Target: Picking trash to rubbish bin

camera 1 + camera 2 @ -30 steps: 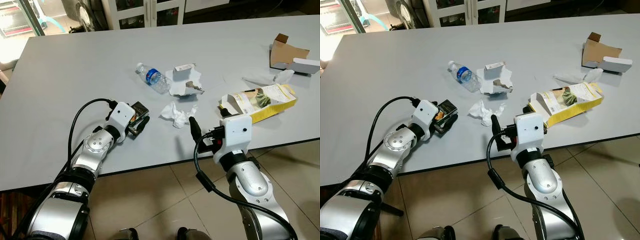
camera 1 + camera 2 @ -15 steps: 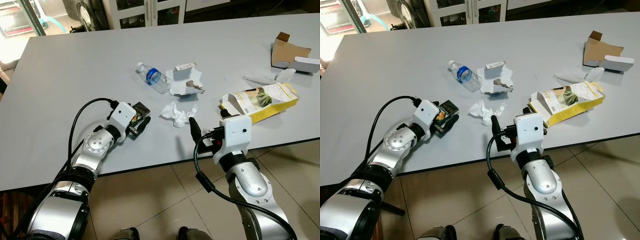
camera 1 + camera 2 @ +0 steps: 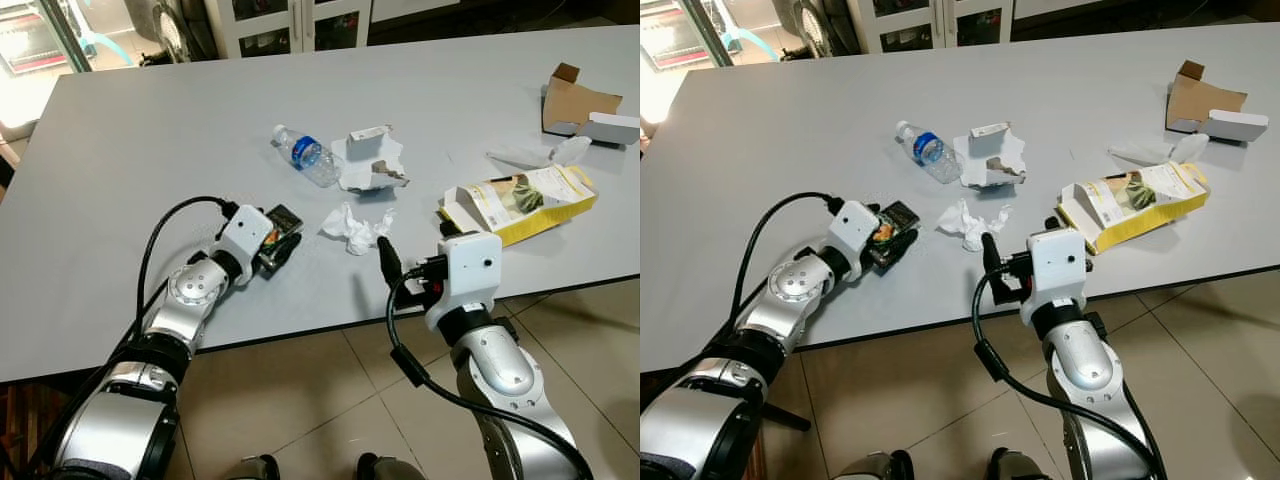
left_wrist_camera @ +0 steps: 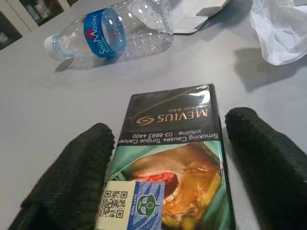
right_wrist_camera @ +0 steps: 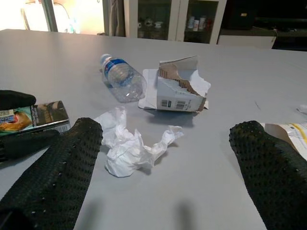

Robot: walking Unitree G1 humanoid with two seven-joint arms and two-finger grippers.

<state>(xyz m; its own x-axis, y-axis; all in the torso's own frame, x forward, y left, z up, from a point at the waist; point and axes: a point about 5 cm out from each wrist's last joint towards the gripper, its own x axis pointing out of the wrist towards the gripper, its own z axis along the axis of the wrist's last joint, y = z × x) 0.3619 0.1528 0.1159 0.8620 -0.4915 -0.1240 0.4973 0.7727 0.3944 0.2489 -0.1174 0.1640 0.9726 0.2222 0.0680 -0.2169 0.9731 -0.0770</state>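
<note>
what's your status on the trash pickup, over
Left claw closed on the cigarette pack. Right claw open, aimed at the tissue. Bottle and torn box beyond, nothing blocking.

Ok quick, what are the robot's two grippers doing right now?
Left gripper: closed, fingers either side of the cigarette pack.
Right gripper: open, holding nothing, facing the crumpled tissue.
</note>
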